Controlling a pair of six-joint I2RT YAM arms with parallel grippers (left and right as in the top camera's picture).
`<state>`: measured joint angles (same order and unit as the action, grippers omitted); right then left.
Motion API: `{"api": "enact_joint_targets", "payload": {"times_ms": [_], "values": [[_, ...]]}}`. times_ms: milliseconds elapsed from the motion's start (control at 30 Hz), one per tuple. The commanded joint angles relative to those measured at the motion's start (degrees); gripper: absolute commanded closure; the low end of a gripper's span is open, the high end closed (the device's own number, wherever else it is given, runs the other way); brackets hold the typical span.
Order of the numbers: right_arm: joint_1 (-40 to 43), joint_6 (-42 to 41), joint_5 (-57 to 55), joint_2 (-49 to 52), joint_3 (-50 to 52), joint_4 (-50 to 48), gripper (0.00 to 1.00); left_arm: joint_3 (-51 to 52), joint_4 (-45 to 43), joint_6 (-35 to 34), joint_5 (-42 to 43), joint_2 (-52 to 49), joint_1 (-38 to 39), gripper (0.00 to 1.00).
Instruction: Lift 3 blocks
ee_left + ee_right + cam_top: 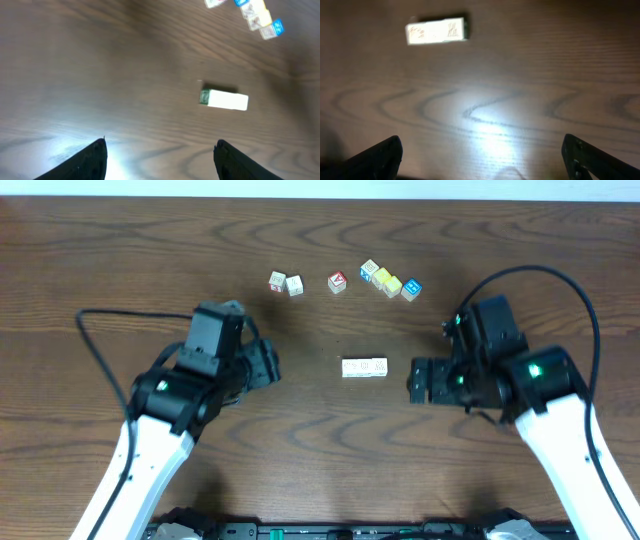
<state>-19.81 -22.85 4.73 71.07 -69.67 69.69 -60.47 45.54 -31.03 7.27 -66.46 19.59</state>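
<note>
We saw the three blocks [364, 367] lying in a tight row, touching side by side, on the counter [120, 260], with nothing gripping them. The left jaws stood partly open and empty, well to the left of the row, and the right jaws stood wide and empty near its right end. The coloured cubes [392, 283] sat farther back.
</note>
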Motion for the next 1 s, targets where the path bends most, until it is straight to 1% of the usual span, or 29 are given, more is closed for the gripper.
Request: {"api": "enact_joint_targets", "payload": {"times_ms": [0,33,133,333,967], "values": [[-4.7,-2.4,-5.2,-4.1,-0.6,0.9,0.01,-0.6,2.1,1.0,-5.6,2.4,-0.3,0.26],[-5.8,-2.4,-5.2,-4.9,-0.6,0.9,0.01,-0.6,2.6,1.0,-5.6,2.8,-0.3,0.21],[-7.8,-2.4,-5.2,-6.5,-0.6,1.1,0.01,-0.6,3.2,1.0,-5.6,2.9,-0.3,0.21],[-8.0,-2.4,-5.1,-6.7,-0.6,4.8,0.01,-0.6,3.5,1.0,-5.6,2.4,-0.3,0.21],[-8.0,-2.4,-5.1,-5.9,-0.6,4.7,0.01,-0.6,3.5,1.0,-5.6,2.4,-0.3,0.21]]}}
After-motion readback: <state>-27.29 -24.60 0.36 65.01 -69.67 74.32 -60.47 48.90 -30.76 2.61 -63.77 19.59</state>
